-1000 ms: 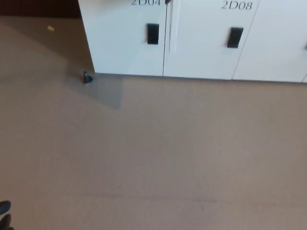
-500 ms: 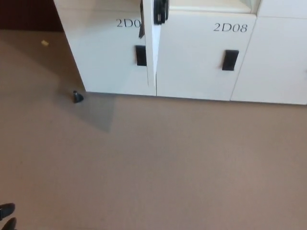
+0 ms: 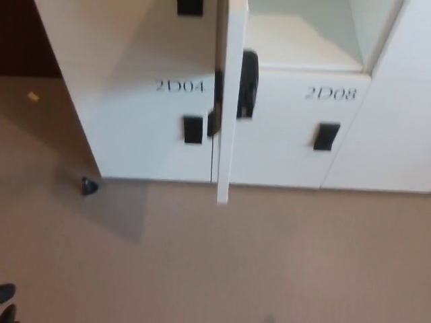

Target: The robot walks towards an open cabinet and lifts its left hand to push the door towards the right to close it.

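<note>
jutting edge-on, flat white cabinet door (image 3: 227, 101) stands open; left robot hand (image 3: 6, 303) barely visible, grip unclear.

- One view only, from the robot's head, so no second camera shares the scene.
- It faces forward and down, near a white cabinet (image 3: 135, 101) across the upper frame, its open door (image 3: 230, 101) seen edge-on.
- Brown floor (image 3: 269, 256) fills the lower half.
- The left hand (image 3: 7, 304) shows at the bottom-left corner.

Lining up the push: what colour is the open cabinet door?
White, with a black handle; the door shows in the head view.
</note>
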Controlling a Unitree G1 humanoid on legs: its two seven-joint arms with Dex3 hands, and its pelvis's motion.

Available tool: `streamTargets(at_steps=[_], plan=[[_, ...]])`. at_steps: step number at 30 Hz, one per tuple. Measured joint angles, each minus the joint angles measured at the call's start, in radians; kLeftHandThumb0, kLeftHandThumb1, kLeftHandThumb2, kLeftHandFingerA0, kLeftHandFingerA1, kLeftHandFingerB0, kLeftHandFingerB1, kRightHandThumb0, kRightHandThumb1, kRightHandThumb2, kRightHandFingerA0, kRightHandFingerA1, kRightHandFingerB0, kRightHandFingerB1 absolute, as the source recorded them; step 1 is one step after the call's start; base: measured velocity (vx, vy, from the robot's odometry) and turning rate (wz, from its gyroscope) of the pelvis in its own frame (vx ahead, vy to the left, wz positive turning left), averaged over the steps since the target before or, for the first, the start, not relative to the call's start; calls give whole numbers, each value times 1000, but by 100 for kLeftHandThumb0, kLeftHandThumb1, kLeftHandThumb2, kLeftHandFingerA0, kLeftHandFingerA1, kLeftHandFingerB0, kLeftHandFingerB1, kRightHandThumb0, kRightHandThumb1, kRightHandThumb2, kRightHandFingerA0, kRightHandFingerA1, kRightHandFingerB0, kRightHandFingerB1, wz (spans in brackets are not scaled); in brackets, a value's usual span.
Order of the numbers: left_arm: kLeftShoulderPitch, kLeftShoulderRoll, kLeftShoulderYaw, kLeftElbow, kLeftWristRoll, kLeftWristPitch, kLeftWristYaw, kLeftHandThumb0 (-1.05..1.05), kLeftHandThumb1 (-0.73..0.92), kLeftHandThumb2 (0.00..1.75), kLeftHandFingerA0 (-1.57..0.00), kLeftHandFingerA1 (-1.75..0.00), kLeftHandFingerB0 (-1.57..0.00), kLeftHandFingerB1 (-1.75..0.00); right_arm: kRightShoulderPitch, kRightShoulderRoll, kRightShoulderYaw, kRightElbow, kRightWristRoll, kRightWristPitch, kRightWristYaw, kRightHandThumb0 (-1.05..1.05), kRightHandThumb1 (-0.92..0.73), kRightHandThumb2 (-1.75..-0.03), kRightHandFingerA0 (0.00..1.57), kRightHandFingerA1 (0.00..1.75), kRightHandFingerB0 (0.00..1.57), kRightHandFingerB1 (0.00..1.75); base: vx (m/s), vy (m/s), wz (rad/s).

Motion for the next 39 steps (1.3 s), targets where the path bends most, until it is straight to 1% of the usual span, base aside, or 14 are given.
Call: streamTargets(at_steps=[1, 2, 3, 5, 6, 10, 11, 15, 19, 21, 22, 30, 38, 39], plan=[[2, 1, 0, 0, 0, 0, 0, -63, 78, 63, -48, -43, -44, -37, 1, 0, 0, -1, -1, 4, -5, -52, -75, -62, 47, 41, 28, 33, 371, 85, 17], [3, 1, 0, 0, 0, 0, 0, -63, 78, 63, -48, -43, -44, -37, 1, 0, 0, -1, -2, 5, -8, -52, -75, -62, 47, 41, 28, 33, 374, 19, 21], [4, 2, 0, 0, 0, 0, 0, -61, 63, 101, -45, -59, -29, -48, 1, 0, 0, -1, -3, 7, -10, -54, -75, -62, 48, 42, 28, 33, 393, -92, 26], [8, 3, -1, 2, 0, 0, 1, -61, 63, 101, -45, -59, -29, -48, 3, 0, -1, -5, -3, 9, -14, -54, -75, -62, 48, 42, 28, 33, 415, -124, 23], [10, 3, -1, 4, 0, 0, 1, -67, 72, 66, -48, -45, -42, -38, 5, 1, -1, -8, -3, 9, -15, -51, -75, -62, 51, 43, 30, 33, 410, -150, 35], [2, -5, -4, -3, 0, -3, 2, -66, 70, 67, -46, -45, -41, -39, 11, 5, -9, -33, 0, 5, -21, -48, -76, -62, 50, 43, 30, 34, 474, -163, 28], [2, -5, -4, -3, 0, -3, 2, -62, 77, 63, -46, -43, -42, -37, 11, 6, -9, -34, 0, 5, -21, -50, -75, -62, 51, 43, 31, 34, 559, -139, 10], [13, -6, -4, -6, 0, -4, 2, -61, 77, 63, -47, -43, -43, -37, 11, 6, -16, -49, 3, -24, -25, -50, -75, -62, 51, 42, 31, 34, 424, -121, -2], [13, -7, -1, -8, -1, -4, 2, -50, 67, 61, -47, -44, -42, -36, 17, 7, -23, -50, 7, -42, -27, -44, -77, -63, 49, 43, 30, 34, 300, -66, -25], [15, -20, 11, -23, -6, -4, 3, -50, 67, 61, -47, -44, -42, -36, 30, 19, -47, -61, 19, -65, -29, -44, -77, -63, 49, 43, 30, 34, 310, -39, -39], [13, -32, 17, -26, -8, -4, 6, -34, 68, 61, -41, -40, -36, -33, 29, 27, -62, -70, 29, -78, -29, -43, -80, -64, 51, 41, 28, 32, 400, 113, 67], [15, -80, 86, -111, -53, -53, 23, -25, 69, 60, -34, -37, -30, -31, 69, 74, -136, -237, 79, -147, -28, -36, -82, -64, 45, 40, 25, 33, 411, 184, -12], [49, -106, 110, -146, -70, -62, 34, -24, 68, 60, -37, -39, -31, -31, 165, 106, -177, -381, 117, -146, -15, -34, -82, -64, 42, 39, 23, 33, -73, -162, 15], [62, -118, 110, -150, -72, -63, 34, -26, 67, 60, -38, -40, -32, -32, 173, 102, -190, -404, 127, -145, -9, -36, -81, -64, 46, 40, 26, 33, -152, -202, -10]])
